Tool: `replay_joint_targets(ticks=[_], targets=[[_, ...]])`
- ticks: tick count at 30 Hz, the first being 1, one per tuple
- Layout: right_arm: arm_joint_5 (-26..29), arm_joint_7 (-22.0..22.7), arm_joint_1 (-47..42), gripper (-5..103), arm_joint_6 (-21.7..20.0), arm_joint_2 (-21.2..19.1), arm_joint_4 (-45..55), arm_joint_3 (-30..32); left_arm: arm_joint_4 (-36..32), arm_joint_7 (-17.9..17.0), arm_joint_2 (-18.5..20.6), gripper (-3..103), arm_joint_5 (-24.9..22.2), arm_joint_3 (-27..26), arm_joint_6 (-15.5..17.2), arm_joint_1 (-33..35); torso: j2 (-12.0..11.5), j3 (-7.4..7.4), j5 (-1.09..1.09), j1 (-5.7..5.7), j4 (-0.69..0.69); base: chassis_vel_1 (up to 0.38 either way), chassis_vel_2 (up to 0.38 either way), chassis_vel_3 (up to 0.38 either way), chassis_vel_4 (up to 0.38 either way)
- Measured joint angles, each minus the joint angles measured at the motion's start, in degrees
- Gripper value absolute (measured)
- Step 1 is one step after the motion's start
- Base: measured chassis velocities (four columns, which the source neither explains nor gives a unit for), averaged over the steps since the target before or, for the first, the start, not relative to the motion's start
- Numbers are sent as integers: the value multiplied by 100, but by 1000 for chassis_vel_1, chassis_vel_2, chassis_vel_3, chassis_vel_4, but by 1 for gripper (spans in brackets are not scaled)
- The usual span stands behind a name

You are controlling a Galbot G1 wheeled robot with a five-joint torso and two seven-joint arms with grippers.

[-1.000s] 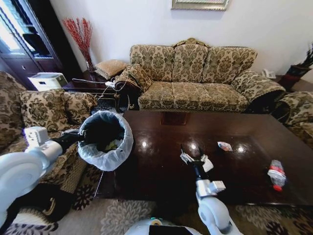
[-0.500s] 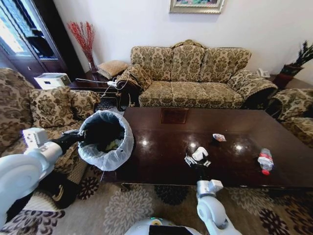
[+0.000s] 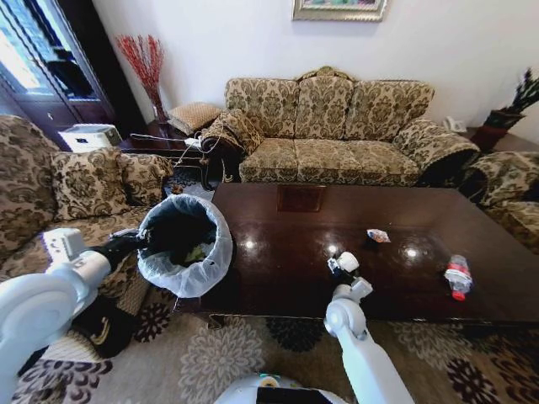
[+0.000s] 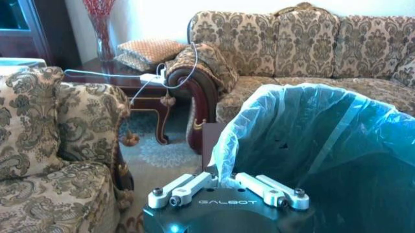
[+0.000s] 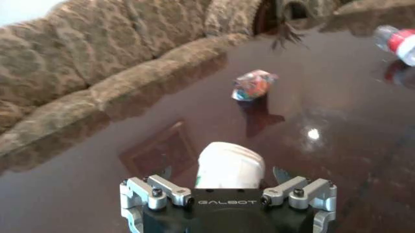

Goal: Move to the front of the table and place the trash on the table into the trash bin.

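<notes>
While the right gripper (image 5: 228,187) has a white paper cup (image 5: 230,166) between its open fingers on the near middle of the worktop (image 3: 278,252), the left gripper (image 4: 224,188) pinches the bag-lined rim of the trash bin (image 3: 184,244) at the worktop's left end. The cup could slip or crush if squeezed unevenly. A crinkled wrapper (image 3: 377,236) and a clear bottle (image 3: 457,277) lie farther right; swinging wide could knock them off.
</notes>
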Motion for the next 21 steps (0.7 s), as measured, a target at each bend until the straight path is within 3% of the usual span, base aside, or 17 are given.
replay_joint_targets(ticks=[10,21], targets=[[1224,126,228,101,-260,-12,-188,48,4,1,-81,2,149,217,-78,-48,1,0,1,0,0,0,0,0,0],[1198,-151,178,71,-118,-22,-280,70,24,4,-51,2,162,208,-95,-28,2,0,1,0,0,0,0,0,0]])
